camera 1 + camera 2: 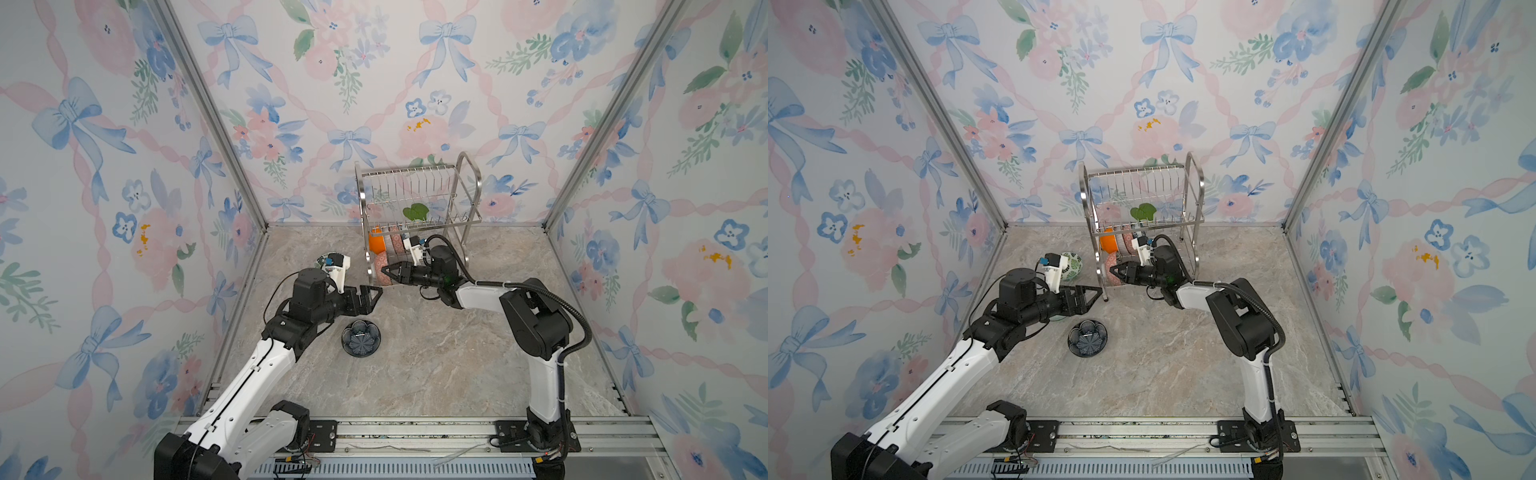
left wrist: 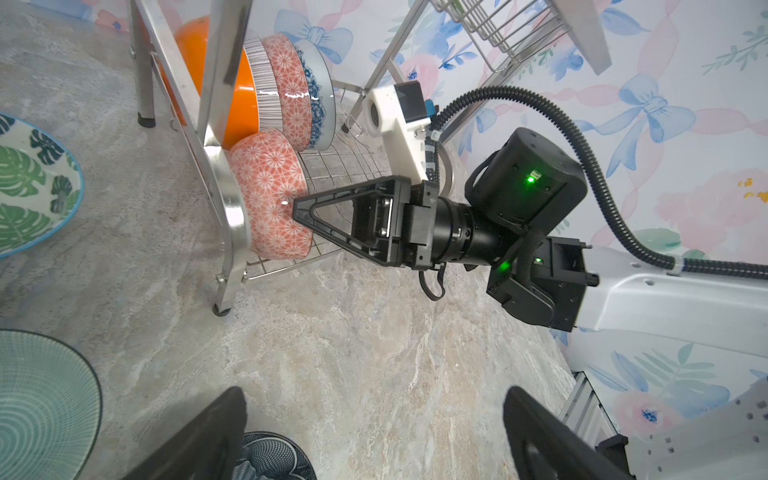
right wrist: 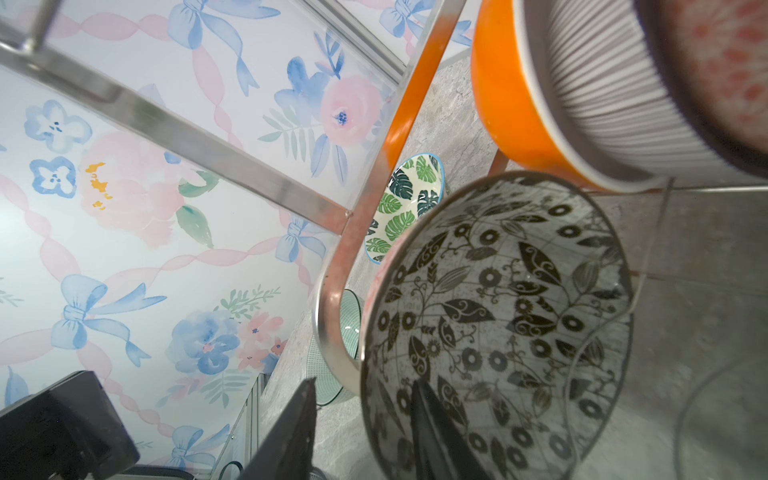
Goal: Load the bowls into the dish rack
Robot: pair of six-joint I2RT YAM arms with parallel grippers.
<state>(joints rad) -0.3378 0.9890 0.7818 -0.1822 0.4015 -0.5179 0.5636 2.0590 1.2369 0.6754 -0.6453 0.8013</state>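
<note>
Leaf bowl (image 3: 498,324) on edge in dish rack (image 2: 235,208)

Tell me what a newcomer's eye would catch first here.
A shiny dish rack stands at the back of the table, a bright orange bowl on edge in its lower shelf. The right claw straddles the rim of a leaf-patterned bowl there; a dark blue bowl sits on the table in front.

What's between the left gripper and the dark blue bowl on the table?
Nothing. In both top views the open left gripper hovers near the dark blue bowl, with only bare marble tabletop in the stretch between them.
</note>
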